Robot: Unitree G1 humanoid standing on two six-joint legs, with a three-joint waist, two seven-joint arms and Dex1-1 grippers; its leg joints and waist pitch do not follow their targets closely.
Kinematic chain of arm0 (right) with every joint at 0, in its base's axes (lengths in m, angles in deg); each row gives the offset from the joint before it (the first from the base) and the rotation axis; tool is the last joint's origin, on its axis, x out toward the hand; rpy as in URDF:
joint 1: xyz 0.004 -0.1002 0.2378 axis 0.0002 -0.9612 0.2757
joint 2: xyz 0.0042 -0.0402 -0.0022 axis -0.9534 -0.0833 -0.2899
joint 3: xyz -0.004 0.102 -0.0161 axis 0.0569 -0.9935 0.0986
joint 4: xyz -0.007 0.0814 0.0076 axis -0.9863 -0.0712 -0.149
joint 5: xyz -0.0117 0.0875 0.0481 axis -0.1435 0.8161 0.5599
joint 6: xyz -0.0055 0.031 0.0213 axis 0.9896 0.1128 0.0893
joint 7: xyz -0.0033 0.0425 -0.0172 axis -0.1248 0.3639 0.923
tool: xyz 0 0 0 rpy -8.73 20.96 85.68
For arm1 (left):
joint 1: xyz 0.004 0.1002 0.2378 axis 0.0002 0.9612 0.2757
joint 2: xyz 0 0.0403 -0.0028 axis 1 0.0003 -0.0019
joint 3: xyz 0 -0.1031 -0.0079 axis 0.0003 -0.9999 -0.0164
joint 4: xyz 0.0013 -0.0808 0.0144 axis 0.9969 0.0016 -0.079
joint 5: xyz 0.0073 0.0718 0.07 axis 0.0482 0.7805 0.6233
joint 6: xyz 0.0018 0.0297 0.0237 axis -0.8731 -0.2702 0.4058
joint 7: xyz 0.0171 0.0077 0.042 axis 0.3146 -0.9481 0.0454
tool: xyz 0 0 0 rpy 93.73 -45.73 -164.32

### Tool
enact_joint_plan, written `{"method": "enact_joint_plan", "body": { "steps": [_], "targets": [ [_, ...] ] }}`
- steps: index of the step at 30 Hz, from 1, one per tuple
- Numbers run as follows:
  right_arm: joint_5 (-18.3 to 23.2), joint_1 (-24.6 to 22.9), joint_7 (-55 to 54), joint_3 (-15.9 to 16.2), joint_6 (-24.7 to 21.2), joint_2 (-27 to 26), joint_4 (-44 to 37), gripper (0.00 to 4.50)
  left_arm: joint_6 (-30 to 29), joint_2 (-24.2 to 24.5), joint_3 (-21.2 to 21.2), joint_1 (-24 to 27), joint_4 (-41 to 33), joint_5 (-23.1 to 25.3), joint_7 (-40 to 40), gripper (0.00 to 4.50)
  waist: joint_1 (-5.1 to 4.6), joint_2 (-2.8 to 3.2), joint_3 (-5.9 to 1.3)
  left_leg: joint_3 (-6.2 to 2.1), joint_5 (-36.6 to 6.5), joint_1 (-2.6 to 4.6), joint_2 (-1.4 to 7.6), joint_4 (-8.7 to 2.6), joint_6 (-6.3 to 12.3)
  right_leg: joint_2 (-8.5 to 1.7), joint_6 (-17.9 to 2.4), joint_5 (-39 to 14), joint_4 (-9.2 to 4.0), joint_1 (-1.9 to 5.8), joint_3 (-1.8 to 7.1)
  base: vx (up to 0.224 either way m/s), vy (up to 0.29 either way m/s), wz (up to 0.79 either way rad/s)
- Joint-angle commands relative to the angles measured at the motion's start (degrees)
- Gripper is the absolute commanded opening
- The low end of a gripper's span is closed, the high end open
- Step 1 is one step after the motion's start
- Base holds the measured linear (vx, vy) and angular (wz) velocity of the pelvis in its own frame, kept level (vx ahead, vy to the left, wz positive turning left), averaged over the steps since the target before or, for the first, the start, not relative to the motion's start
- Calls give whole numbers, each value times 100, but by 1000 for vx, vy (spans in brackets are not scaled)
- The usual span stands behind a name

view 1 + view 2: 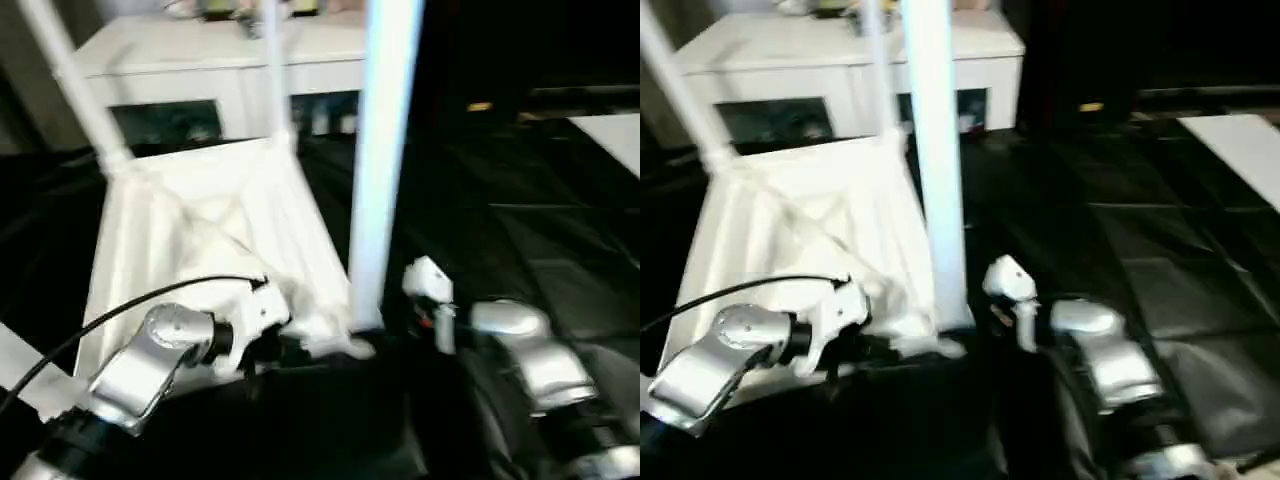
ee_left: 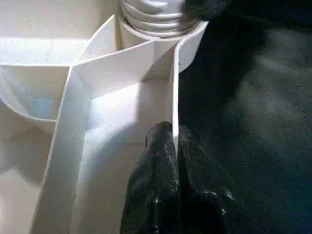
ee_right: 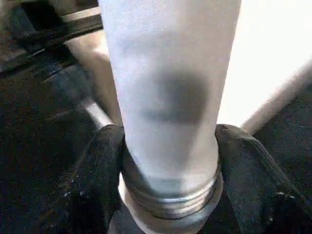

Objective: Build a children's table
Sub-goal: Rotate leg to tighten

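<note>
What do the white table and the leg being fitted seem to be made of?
The table looks like moulded white plastic: thin ribs cross its underside, with a smooth, slightly glossy finish. The leg looks like matte white plastic too, with moulded screw threads at its base.

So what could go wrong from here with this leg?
1. Threads on the leg show above the socket, so it looks part-seated; it may cross-thread or wobble if let go.
2. The left gripper pinches only a thin rib of the top; turning the leg could twist the top free.
3. The right gripper flanks the leg's base and may slip.
</note>
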Motion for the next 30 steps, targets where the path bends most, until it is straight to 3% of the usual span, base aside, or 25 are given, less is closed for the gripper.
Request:
{"method": "enact_joint_plan", "body": {
  "steps": [1, 4, 5, 7, 8, 11, 12, 13, 15, 17, 19, 22, 28, 30],
  "targets": [
    [-325, -28, -999, -26, -332, -246, 255, 259, -225, -448, 86, -175, 194, 82, -611, 0, -36, -49, -246, -115, -2110, 98, 225, -523, -108, -237, -1110, -2414, -462, 159, 149, 0, 0, 0],
    [-387, -20, -2075, -318, -507, -708, 329, 259, -503, -928, -74, -442, 648, 201, -1349, 0, -57, -69, -251, -161, -2377, 112, 200, -537, -188, -249, -810, -2907, -536, 162, 124, -17, 3, -2],
    [-387, -20, -2075, -318, -507, -708, 329, 259, -503, -928, -74, -442, 648, 201, -1349, 0, -50, -60, -249, -155, -2434, 135, 184, -525, -200, -249, -730, -3070, -574, 115, 127, 0, 0, 0],
    [-527, 123, -3394, -638, -550, -1200, 663, 259, -482, -1318, -199, -764, 1195, 391, -1974, 0, -59, -65, -248, -172, -2473, 128, 171, -521, -172, -259, -643, -3236, -609, 107, 109, 0, 0, 0],
    [-538, 128, -3428, -641, -545, -1213, 674, 259, -478, -1328, -201, -773, 1211, 399, -1989, 0, -85, -47, -231, -167, -2557, 148, 159, -524, -198, -236, -573, -3365, -650, 57, 100, 0, 0, 0],
    [-842, 164, -3250, -284, -265, -1261, 661, 259, -417, -1276, -99, -793, 1227, 503, -1825, 0, -93, -27, -245, -203, -2712, 136, 168, -548, -194, -251, -461, -3390, -670, 99, 70, 0, 0, 0],
    [-745, 138, -2978, -255, -129, -1241, 583, 259, -408, -1191, -55, -749, 1140, 496, -1690, 0, -91, 21, -266, -208, -2668, 127, 180, -565, -173, -251, -510, -3134, -652, 119, 72, 0, 0, 0],
    [-566, 110, -2660, -274, -49, -1221, 487, 259, -414, -1106, -13, -707, 1057, 498, -1586, 0, -93, 8, -274, -209, -2639, 116, 191, -576, -150, -252, -553, -2968, -643, 132, 75, 0, 0, 0],
    [-367, 81, -2342, -302, 1, -1205, 382, 315, -415, -1019, 30, -667, 981, 504, -1494, 0, -94, 23, -291, -209, -2540, 82, 219, -592, -99, -246, -727, -2426, -587, 167, 90, 0, 0, 0],
    [-234, 71, -2050, -332, -7, -1078, 186, 335, -403, -875, 79, -586, 832, 451, -1309, 0, -119, 40, -294, -172, -2386, 68, 215, -580, -29, -223, -1002, -1854, -532, 182, 107, 0, 0, 0],
    [-125, 88, -1848, -350, -47, -974, 83, 357, -313, -767, 131, -542, 756, 419, -1181, 0, -125, 51, -308, -160, -2239, 69, 213, -565, 35, -235, -1127, -1661, -510, 202, 109, 0, 0, 0],
    [119, 70, -715, -174, -155, -364, -276, 380, -313, -447, 179, -340, 333, 231, -665, 0, -128, 45, -324, -143, -1991, 49, 219, -540, 158, -242, -1225, -1510, -480, 241, 107, 0, 0, 0],
    [187, -105, 682, 110, 17, 492, -614, 380, 69, 40, 239, -65, -247, -146, 242, 0, -72, 56, -360, -117, -1265, 29, 247, -473, 472, -241, -1553, -630, -375, 277, 96, 0, 0, 0],
    [167, -124, 972, 193, 100, 692, -667, 380, 138, 220, 235, 38, -466, -379, 638, 0, -25, 67, -381, -107, -1027, 60, 257, -442, 597, -228, -1641, -381, -340, 256, 89, 0, 0, 0]
  ]
}}
